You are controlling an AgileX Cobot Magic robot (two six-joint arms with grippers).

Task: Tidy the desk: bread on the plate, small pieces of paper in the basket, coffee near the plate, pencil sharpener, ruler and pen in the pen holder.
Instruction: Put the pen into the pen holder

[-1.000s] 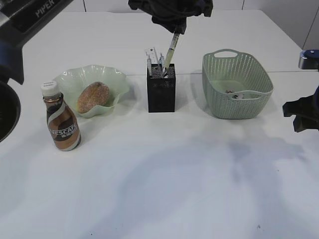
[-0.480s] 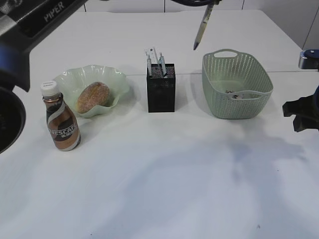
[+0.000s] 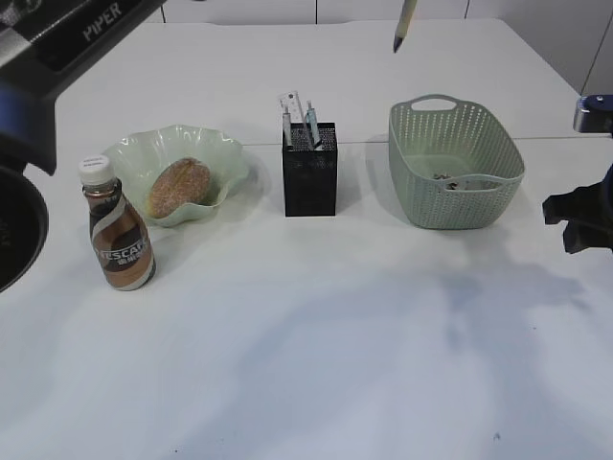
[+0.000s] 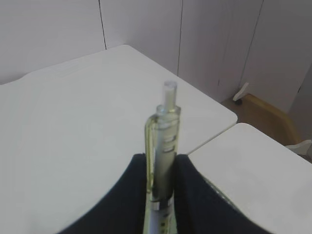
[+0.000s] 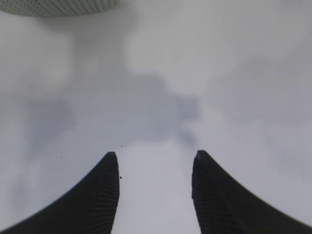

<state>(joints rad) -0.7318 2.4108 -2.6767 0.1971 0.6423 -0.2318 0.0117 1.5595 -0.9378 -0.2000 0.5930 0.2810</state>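
Note:
My left gripper (image 4: 162,161) is shut on a pale yellow-green pen (image 4: 163,146). In the exterior view only the pen's lower tip (image 3: 403,24) shows at the top edge, high above the table; the gripper itself is out of frame there. The black mesh pen holder (image 3: 309,172) stands mid-table with a ruler and other items sticking out. The bread (image 3: 178,186) lies on the green wavy plate (image 3: 225,153). The coffee bottle (image 3: 118,230) stands just left of the plate. The green basket (image 3: 454,172) holds small paper pieces. My right gripper (image 5: 155,158) is open and empty above bare table.
The right arm (image 3: 579,216) sits at the right table edge. A dark left arm link (image 3: 57,48) crosses the upper left corner. A seam between two tables (image 3: 546,137) runs behind the basket.
The left gripper has lifted the pen up from above the pen holder and moved it right, almost out of the top of the exterior view. The right arm has not moved.

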